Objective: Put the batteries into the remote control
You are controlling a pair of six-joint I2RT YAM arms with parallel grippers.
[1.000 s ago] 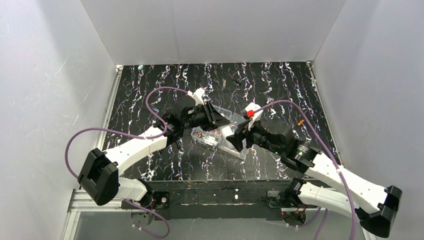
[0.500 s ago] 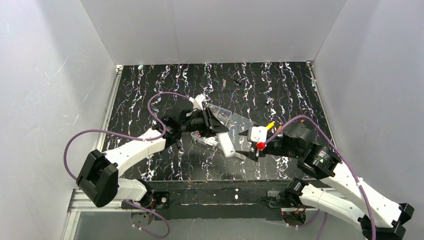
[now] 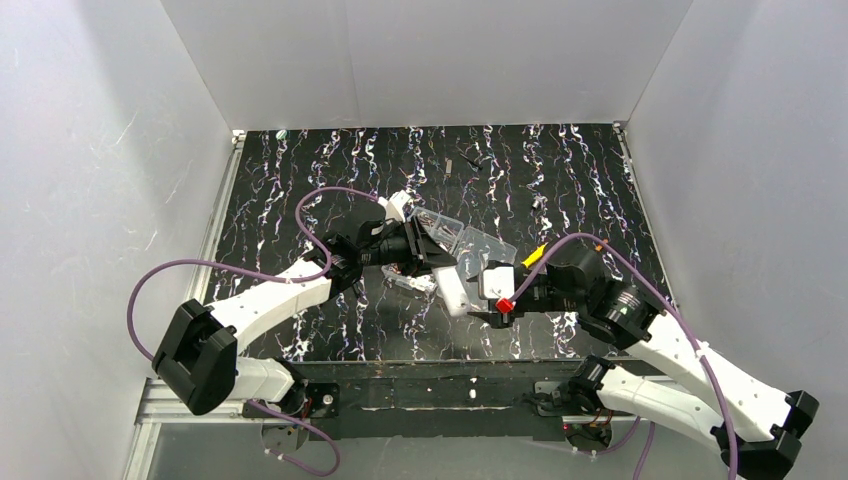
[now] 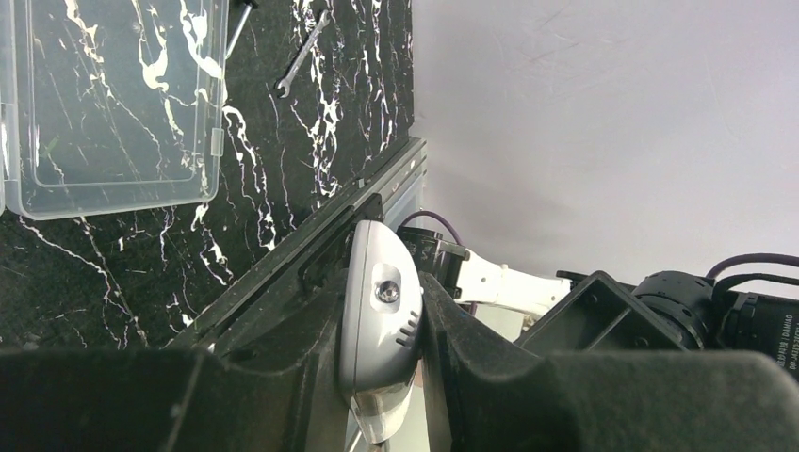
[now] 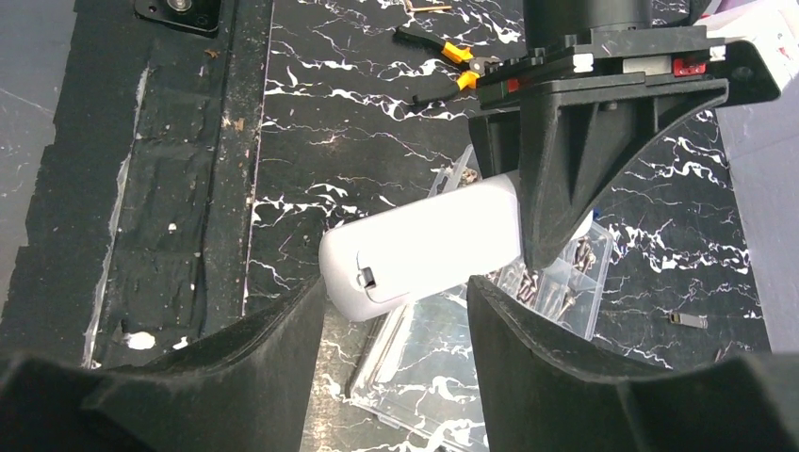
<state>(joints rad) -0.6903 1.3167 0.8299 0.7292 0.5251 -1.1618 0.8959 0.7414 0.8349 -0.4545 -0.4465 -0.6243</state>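
Currently left end effector (image 4: 382,294) is pinching remote control (image 5: 424,247); right end effector (image 5: 394,290) is hanging spread at its free end. Likely light, stiff, slick: judging long edges the safest hold.

Remote control (image 5: 424,250) clamped btwn L gripper's (image 4: 382,320) jaws, free end reaching in btwn R gripper's (image 5: 394,301) spread jaws. Screw box (image 5: 556,282) lies under the remote, just beyond R gripper's tips; pliers (image 5: 448,58) farther out, past L gripper. Ahead-left of L gripper: clear lid (image 4: 113,104), wrench (image 4: 303,55) beyond it.
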